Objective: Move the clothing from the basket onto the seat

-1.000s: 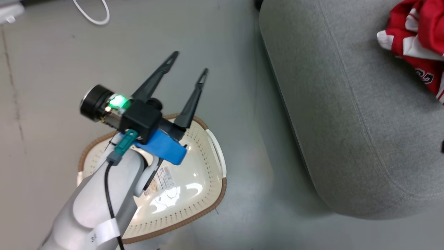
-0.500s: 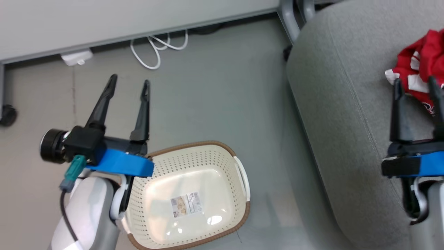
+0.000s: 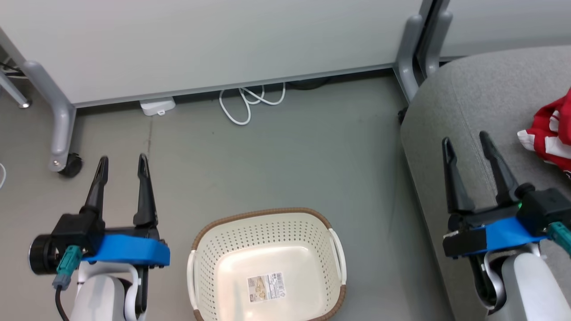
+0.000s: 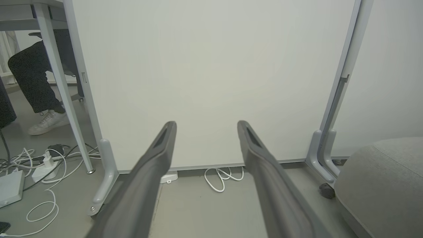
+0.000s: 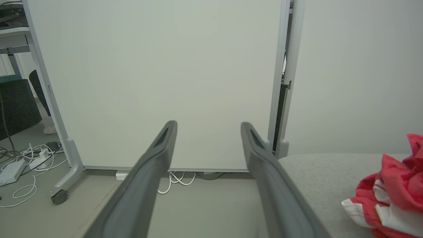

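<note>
The cream perforated basket (image 3: 267, 232) stands on the floor at the bottom centre of the head view, holding nothing but its label (image 3: 266, 285). Red clothing (image 3: 551, 136) with white trim lies bunched on the grey seat (image 3: 473, 102) at the right edge; it also shows in the right wrist view as clothing (image 5: 393, 195) on the seat (image 5: 317, 172). My left gripper (image 3: 123, 159) hangs open over the floor left of the basket. My right gripper (image 3: 465, 139) is open above the seat's left part, left of the clothing. Both wrist views show open, empty fingers (image 4: 155, 158) (image 5: 158, 155).
A white partition panel (image 3: 200, 40) on grey castor legs (image 3: 60, 125) stands behind. White cables (image 3: 247, 102) and a power adapter (image 3: 156, 106) lie at its foot. In the left wrist view, a person's leg and shoe (image 4: 46, 120) sit by a desk leg, with more cables (image 4: 39, 165).
The head camera has swung up and level, bringing the partition and both grippers into view. The left gripper has left the basket for the floor beside it; the right gripper has drawn off the clothing.
</note>
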Controlling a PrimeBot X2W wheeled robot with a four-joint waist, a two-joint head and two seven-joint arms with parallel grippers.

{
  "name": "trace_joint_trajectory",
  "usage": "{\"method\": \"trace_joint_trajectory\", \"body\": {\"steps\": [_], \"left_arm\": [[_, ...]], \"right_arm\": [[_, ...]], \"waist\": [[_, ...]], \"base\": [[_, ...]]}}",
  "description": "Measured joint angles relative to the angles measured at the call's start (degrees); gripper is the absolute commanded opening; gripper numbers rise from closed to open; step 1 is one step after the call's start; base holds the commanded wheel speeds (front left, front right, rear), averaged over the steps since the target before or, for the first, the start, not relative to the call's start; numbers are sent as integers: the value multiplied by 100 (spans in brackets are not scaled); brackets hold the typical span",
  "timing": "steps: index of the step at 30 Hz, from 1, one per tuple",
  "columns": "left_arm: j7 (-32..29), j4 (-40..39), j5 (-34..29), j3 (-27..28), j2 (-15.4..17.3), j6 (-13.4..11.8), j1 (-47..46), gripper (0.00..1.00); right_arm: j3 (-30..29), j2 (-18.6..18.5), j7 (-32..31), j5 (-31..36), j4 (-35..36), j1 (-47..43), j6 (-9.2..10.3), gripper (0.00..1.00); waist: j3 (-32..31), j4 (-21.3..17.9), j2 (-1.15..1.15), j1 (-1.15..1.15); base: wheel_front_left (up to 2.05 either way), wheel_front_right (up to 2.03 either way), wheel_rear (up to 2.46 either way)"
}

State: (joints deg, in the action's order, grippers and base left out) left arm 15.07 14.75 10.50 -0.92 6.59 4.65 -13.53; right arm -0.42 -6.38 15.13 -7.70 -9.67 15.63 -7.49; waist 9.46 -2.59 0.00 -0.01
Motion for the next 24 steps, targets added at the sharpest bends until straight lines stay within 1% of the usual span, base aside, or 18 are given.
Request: {"method": "trace_joint_trajectory", "body": {"steps": [10,16,24], "left_arm": [[-1,255,-216,435,-202,142,406,100],[-1,390,-303,541,-278,196,498,100],[-1,493,-355,553,-335,231,516,100]], "right_arm": [[20,162,-1,-2,-432,-337,0,100],[59,256,-1,9,-660,-444,0,100],[90,310,-1,13,-768,-538,0,100]], "waist": [[-321,253,0,0],[-445,334,0,0],[-575,434,0,1]], "base": [[0,0,0],[0,0,0],[0,0,0]]}}
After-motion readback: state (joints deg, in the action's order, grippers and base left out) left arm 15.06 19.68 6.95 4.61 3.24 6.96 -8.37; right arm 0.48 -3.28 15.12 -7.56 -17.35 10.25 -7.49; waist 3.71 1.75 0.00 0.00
